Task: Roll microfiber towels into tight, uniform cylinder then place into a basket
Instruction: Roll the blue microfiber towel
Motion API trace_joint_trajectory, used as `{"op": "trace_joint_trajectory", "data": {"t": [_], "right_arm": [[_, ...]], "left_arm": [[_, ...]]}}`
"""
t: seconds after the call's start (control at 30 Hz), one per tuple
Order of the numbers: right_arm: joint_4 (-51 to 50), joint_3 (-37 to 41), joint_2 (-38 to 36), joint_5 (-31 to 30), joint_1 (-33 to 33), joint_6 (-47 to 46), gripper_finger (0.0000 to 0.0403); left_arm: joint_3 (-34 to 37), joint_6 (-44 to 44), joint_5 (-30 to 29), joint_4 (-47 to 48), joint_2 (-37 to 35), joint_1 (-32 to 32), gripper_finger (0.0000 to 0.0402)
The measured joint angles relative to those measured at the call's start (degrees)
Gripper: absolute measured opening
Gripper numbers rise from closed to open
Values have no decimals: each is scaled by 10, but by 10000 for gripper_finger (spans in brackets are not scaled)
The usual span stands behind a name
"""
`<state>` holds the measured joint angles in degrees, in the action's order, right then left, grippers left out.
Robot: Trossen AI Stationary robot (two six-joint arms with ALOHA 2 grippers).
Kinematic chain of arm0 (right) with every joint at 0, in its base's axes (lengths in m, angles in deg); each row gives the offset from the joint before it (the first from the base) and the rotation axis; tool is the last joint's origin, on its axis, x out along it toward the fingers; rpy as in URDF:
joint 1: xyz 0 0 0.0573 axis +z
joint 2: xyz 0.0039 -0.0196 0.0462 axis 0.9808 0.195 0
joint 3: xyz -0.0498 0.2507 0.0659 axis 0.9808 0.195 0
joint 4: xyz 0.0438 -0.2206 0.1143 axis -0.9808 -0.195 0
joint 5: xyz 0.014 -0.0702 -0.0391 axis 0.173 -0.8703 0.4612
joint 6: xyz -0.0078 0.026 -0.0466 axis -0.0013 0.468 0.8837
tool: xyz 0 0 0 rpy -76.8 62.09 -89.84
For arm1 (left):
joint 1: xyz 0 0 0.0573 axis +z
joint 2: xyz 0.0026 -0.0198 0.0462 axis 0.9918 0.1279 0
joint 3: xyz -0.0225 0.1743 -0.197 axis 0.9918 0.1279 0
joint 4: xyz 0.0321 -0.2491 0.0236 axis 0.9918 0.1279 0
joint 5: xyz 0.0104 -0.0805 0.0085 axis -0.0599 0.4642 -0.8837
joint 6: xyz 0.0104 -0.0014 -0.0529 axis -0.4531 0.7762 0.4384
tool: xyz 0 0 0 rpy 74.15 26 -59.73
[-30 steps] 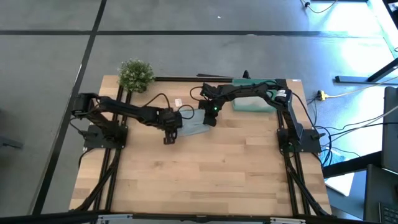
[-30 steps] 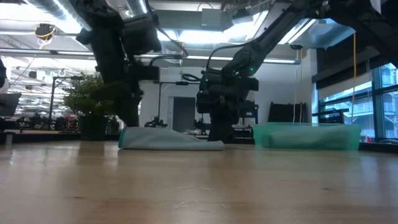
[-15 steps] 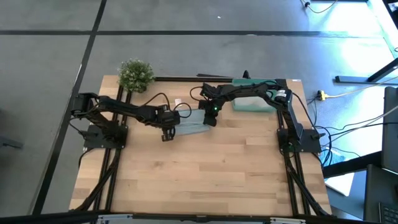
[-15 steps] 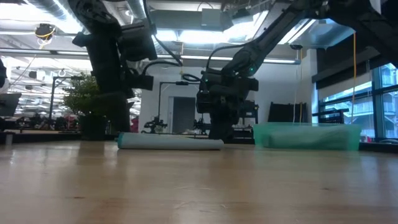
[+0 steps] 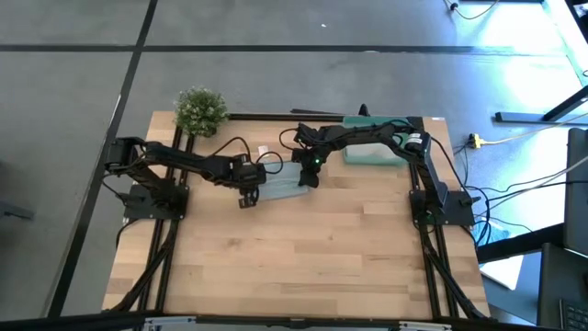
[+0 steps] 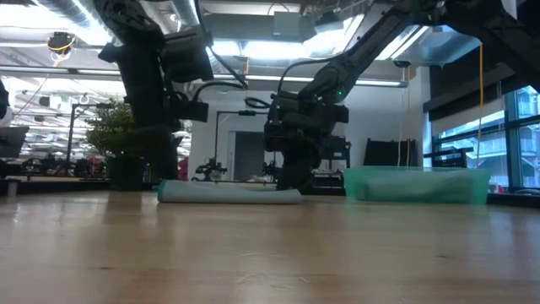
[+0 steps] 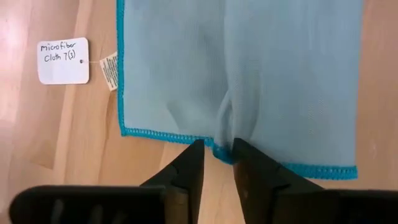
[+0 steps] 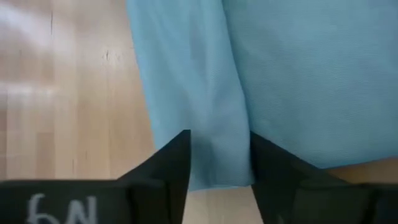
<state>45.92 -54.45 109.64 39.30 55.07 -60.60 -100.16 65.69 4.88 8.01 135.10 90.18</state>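
The light blue towel [image 5: 280, 188] lies flat on the table [image 5: 303, 257], between both grippers and well apart from the basket [image 5: 375, 152]. The left gripper [image 7: 216, 152] stands slightly parted at its stitched edge — nothing held. The right gripper [image 8: 219, 149] straddles a fold, jaws apart — no clear grip.

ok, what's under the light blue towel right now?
Bare wooden table: the light blue towel lies flat on it, and a white label card sits beside it. Whatever the cloth itself covers cannot be seen.

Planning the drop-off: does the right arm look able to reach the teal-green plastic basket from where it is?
Probably yes: the teal-green plastic basket sits beside the right arm, nothing lying between it and the right claw, which is at the light blue towel.
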Motion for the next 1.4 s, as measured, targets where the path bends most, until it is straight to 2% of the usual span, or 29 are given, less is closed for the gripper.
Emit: {"op": "trace_joint_trajectory", "data": {"t": [0.13, 0.37, 0.47, 0.6, 0.97, 1.13, 1.4], "right_arm": [[0, 0, -1, 1, 0, -18, 165], [0, 0, -1, 2, -1, -30, 169], [3, 0, -1, 2, -2, -31, 169], [-1, -8, 0, 7, -9, -28, 170], [-73, -59, -3, -6, -24, -9, 170], [-107, -69, -29, -6, -23, 61, 170], [-165, -59, -90, -15, 13, 233, 170]], "left_arm": [[-23, -7, -1, 37, 0, 0, 82], [-96, -8, -3, 117, -4, 0, 82], [-110, -7, 25, 98, -4, 0, 82], [-82, -7, 76, 34, -4, -1, 82], [16, 35, 78, -92, -4, -1, 82], [21, 51, 64, -96, -6, -1, 82], [19, 66, 56, -91, -49, 0, 82]]}}
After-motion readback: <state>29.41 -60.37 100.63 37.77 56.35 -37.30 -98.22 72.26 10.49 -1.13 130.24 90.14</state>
